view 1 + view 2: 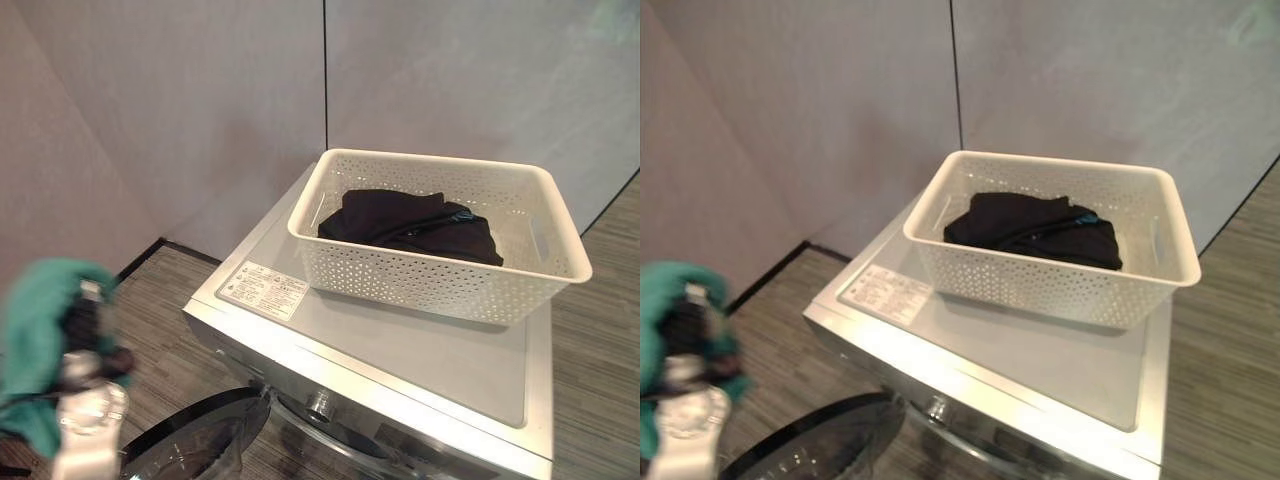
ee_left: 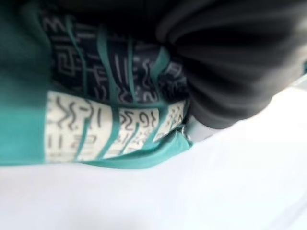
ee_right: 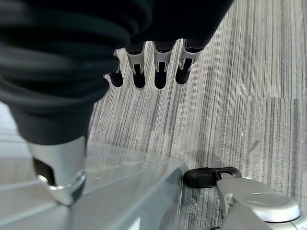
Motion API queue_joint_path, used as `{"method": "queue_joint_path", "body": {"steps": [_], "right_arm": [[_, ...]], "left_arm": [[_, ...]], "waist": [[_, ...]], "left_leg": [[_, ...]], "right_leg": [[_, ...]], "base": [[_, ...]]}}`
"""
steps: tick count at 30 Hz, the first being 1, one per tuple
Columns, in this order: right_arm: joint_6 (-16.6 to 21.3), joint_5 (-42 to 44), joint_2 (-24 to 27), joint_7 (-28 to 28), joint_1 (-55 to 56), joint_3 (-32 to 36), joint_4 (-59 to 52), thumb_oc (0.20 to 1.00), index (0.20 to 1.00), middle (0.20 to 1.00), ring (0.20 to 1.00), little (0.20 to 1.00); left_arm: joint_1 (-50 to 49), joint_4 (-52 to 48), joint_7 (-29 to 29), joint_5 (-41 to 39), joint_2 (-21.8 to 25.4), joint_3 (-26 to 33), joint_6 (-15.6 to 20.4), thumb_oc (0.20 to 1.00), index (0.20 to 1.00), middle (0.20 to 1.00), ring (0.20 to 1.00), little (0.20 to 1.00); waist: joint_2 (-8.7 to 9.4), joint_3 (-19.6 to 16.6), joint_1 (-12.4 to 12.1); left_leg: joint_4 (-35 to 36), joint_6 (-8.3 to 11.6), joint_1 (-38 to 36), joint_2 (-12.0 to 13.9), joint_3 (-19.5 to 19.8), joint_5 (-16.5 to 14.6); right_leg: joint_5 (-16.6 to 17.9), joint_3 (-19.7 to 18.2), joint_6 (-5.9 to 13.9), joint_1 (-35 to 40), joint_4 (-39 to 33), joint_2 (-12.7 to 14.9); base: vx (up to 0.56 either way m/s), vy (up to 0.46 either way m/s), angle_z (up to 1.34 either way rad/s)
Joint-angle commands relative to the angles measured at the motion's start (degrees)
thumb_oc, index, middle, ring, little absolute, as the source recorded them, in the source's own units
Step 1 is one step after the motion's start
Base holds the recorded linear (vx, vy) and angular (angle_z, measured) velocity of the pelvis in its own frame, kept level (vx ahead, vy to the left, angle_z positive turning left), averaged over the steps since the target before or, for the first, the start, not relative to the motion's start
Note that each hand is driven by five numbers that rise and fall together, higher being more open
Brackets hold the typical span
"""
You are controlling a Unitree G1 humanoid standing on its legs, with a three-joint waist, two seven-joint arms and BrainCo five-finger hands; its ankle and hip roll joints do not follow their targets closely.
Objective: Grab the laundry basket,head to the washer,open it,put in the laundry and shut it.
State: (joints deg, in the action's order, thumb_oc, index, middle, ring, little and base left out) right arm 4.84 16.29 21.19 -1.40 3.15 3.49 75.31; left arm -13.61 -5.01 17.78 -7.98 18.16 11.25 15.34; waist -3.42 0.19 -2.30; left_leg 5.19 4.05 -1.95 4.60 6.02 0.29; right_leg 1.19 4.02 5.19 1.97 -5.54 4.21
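Note:
A white perforated laundry basket (image 1: pixel 445 272) stands on top of the silver washer (image 1: pixel 400 345), toward its back. A black garment (image 1: pixel 410 226) lies inside the basket. At the lower left my left hand (image 1: pixel 92 352) is raised beside the washer, shut on a teal garment (image 1: pixel 35 330) that drapes over it. That teal patterned cloth (image 2: pixel 96 120) shows close up in the left wrist view. The washer's round glass door (image 1: pixel 190 445) hangs open at the front, below the left hand. My right hand (image 3: pixel 160 72) hangs over the floor by the washer's side, fingers relaxed and holding nothing.
Grey wall panels (image 1: pixel 200 110) close in behind and to the left of the washer. Striped grey floor (image 1: pixel 600 330) runs along its right side and in front. A label (image 1: pixel 262 290) lies on the washer top's left corner.

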Motion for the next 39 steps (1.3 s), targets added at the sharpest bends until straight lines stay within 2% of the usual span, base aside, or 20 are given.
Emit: {"method": "queue_joint_path", "body": {"steps": [1,2,4,7,10,14,18,20,23,25,26,30,32,33,35,36,38,39], "right_arm": [[0.4,2.2,-0.7,-1.5,-4.4,-1.1,4.7,1.0,1.0,1.0,1.0,1.0],[0.4,2.4,-1.0,-1.6,-5.0,-2.0,4.3,1.0,1.0,1.0,1.0,1.0],[0.3,2.5,-1.3,-1.9,-5.5,-3.5,3.3,1.0,1.0,1.0,1.0,1.0],[0.2,2.5,-1.5,-2.2,-5.7,-4.0,2.9,1.0,1.0,1.0,1.0,1.0],[0.2,3.0,-1.7,-2.0,-5.5,-3.9,2.5,1.0,1.0,1.0,1.0,1.0],[0.1,3.9,-1.7,-1.8,-4.5,-2.6,3.0,1.0,1.0,1.0,1.0,1.0],[-0.1,2.9,-1.1,-1.8,-3.7,-1.8,3.5,1.0,1.0,1.0,1.0,1.0],[-0.1,1.5,-0.9,-1.7,-3.4,-2.1,3.1,1.0,1.0,1.0,1.0,1.0],[-0.6,-3.8,-0.6,-1.5,-2.9,-4.1,2.8,1.0,1.0,1.0,1.0,1.0],[-1.2,-7.2,-0.6,-1.2,-2.5,-5.5,3.0,1.0,1.0,1.0,1.0,1.0],[-1.2,-7.2,-0.7,-1.2,-2.5,-5.5,3.0,1.0,1.0,1.0,1.0,1.0],[-1.6,-7.3,-0.7,-0.4,-1.5,-4.4,3.3,1.0,1.0,1.0,1.0,1.0],[-1.8,-6.9,-0.6,-0.1,-1.8,-3.6,2.6,1.0,1.0,1.0,1.0,1.0],[-1.9,-6.9,-0.5,-0.1,-1.9,-3.5,2.6,1.0,1.0,1.0,1.0,1.0],[-2.4,-6.6,-0.2,-0.4,-3.9,-3.4,2.4,1.0,1.0,1.0,1.0,1.0],[-2.6,-6.5,-0.1,-0.5,-5.3,-4.0,2.3,1.0,1.0,1.0,1.0,1.0],[-2.8,-6.7,0.0,-0.7,-7.5,-5.3,2.3,1.0,1.0,1.0,1.0,1.0],[-2.8,-6.7,0.0,-0.8,-7.5,-5.2,2.3,1.0,1.0,1.0,1.0,1.0]], "left_arm": [[3.0,-4.7,-11.9,-11.1,3.6,-7.2,2.1,0.2,0.2,0.2,0.2,0.2],[2.8,-4.6,-14.4,-12.8,3.9,-11.7,0.7,0.2,0.2,0.2,0.2,0.2],[2.8,-2.9,-15.8,-13.2,4.1,-16.6,-0.4,0.2,0.2,0.2,0.2,0.2],[2.4,-1.4,-15.7,-12.7,3.6,-18.1,-0.9,0.2,0.2,0.2,0.2,0.2],[0.6,0.9,-15.1,-11.7,3.0,-17.8,-1.3,0.2,0.2,0.2,0.2,0.2],[-2.6,4.4,-15.5,-6.2,4.1,-17.8,-1.4,0.2,0.2,0.2,0.2,0.2],[-7.3,5.3,-16.7,1.6,8.0,-17.2,-0.6,0.2,0.2,0.2,0.2,0.2],[-10.0,5.2,-18.0,2.6,9.4,-16.6,-0.2,0.2,0.2,0.2,0.2,0.2],[-12.8,4.4,-18.9,3.9,12.4,-14.7,0.6,0.2,0.2,0.2,0.2,0.2],[-14.3,4.5,-18.1,9.4,17.0,-13.4,2.1,0.2,0.2,0.2,0.2,0.2],[-14.3,4.5,-18.1,9.4,17.0,-13.4,2.1,0.2,0.2,0.2,0.2,0.2],[-14.2,6.1,-17.3,12.0,18.6,-12.5,2.3,0.2,0.2,0.2,0.2,0.2],[-12.3,10.2,-16.6,12.4,16.3,-14.2,1.6,0.2,0.2,0.2,0.2,0.2],[-12.0,10.5,-16.4,12.5,16.2,-14.4,1.7,0.2,0.2,0.2,0.2,0.2],[-10.5,13.5,-16.5,11.8,14.8,-16.1,1.6,0.2,0.2,0.2,0.2,0.2],[-9.4,15.0,-16.6,11.4,14.3,-17.3,1.5,0.2,0.2,0.2,0.2,0.2],[-8.0,17.3,-16.8,11.8,14.1,-19.8,1.0,0.2,0.2,0.2,0.2,0.2],[-7.7,17.5,-16.8,11.8,14.0,-19.9,1.1,0.2,0.2,0.2,0.2,0.2]], "waist": [[3.24,0.3,0.7],[3.2,0.6,0.9],[3.27,1.0,1.0],[3.42,1.1,0.9],[3.77,1.2,0.7],[4.06,1.3,0.4],[4.26,1.7,-0.1],[4.29,2.5,-0.4],[4.3,3.3,-1.2],[4.61,4.3,-2.0],[4.69,4.3,-2.0],[5.16,6.3,-2.4],[5.09,7.4,-1.6],[5.06,7.3,-1.7],[4.9,8.6,-0.9],[4.41,9.2,-1.1],[3.25,9.7,-2.0],[3.17,9.8,-2.0]], "left_leg": [[-0.2,0.99,-2.4,2.1,0.4,-3.0],[-0.2,0.98,-2.5,2.3,0.5,-3.5],[-0.2,0.93,-2.5,2.5,0.6,-3.4],[-0.2,0.87,-2.4,2.6,0.6,-3.4],[-0.2,0.78,-2.0,2.5,0.6,-2.8],[-0.2,0.87,-2.1,2.7,0.4,-3.3],[-0.2,0.93,-1.9,2.8,0.4,-3.2],[-0.2,0.93,-1.3,2.7,0.5,-2.5],[-0.2,1.06,-0.9,2.8,0.1,-2.8],[-1.8,0.79,0.3,2.3,-0.5,-3.2],[-2.1,0.77,0.4,2.3,-0.5,-3.4],[-9.6,-0.51,4.4,-0.7,-0.9,-6.8],[-12.4,-2.49,6.2,-3.6,-1.1,-9.5],[-12.6,-2.61,6.6,-3.7,-1.2,-9.6],[-13.5,-3.92,7.4,-5.2,-2.0,-10.2],[-14.1,-4.5,8.1,-5.2,-2.6,-10.3],[-14.6,-5.31,9.0,-4.9,-4.5,-9.6],[-14.7,-5.29,9.0,-4.9,-4.5,-9.7]], "right_leg": [[-2.6,2.6,1.71,2.9,1.4,4.1],[-3.0,2.8,1.73,3.1,1.4,3.9],[-3.1,2.7,1.63,3.0,1.6,3.7],[-3.1,2.6,1.61,2.8,1.7,3.7],[-2.5,2.4,1.56,2.3,1.8,3.7],[-3.0,2.4,1.62,2.7,1.4,3.5],[-2.8,2.5,1.7,2.5,1.2,3.4],[-2.2,2.5,1.76,2.0,1.3,3.4],[-2.3,2.7,2.25,1.7,0.9,3.6],[-1.6,2.4,2.87,1.2,0.7,4.3],[-1.5,2.4,2.9,1.2,0.7,4.3],[0.2,1.1,4.0,-0.4,1.0,6.6],[2.8,-0.1,5.39,-3.9,1.6,9.0],[2.8,-0.2,5.49,-4.2,1.7,9.1],[5.2,-1.3,6.52,-8.0,4.2,10.8],[4.3,-0.8,6.56,-9.8,6.6,11.0],[2.2,3.2,5.62,-10.9,12.1,11.3],[1.9,3.2,5.59,-11.1,12.6,11.3]], "base": [[0.0,-0.032,0.15],[0.0,-0.033,0.16],[-0.01,-0.026,0.1],[-0.02,-0.005,0.0],[-0.03,-0.002,-0.01],[0.01,-0.005,-0.02],[0.0,0.0,0.0],[-0.07,0.027,-0.03],[-0.06,0.046,-0.01],[-0.08,0.087,-0.04],[-0.11,0.099,-0.09],[-0.13,0.145,-0.09],[-0.2,0.274,-0.16],[-0.17,0.241,-0.3],[-0.21,0.191,-0.26],[-0.29,0.208,-0.23],[-0.22,0.165,-0.28],[-0.15,0.115,-0.55]]}}
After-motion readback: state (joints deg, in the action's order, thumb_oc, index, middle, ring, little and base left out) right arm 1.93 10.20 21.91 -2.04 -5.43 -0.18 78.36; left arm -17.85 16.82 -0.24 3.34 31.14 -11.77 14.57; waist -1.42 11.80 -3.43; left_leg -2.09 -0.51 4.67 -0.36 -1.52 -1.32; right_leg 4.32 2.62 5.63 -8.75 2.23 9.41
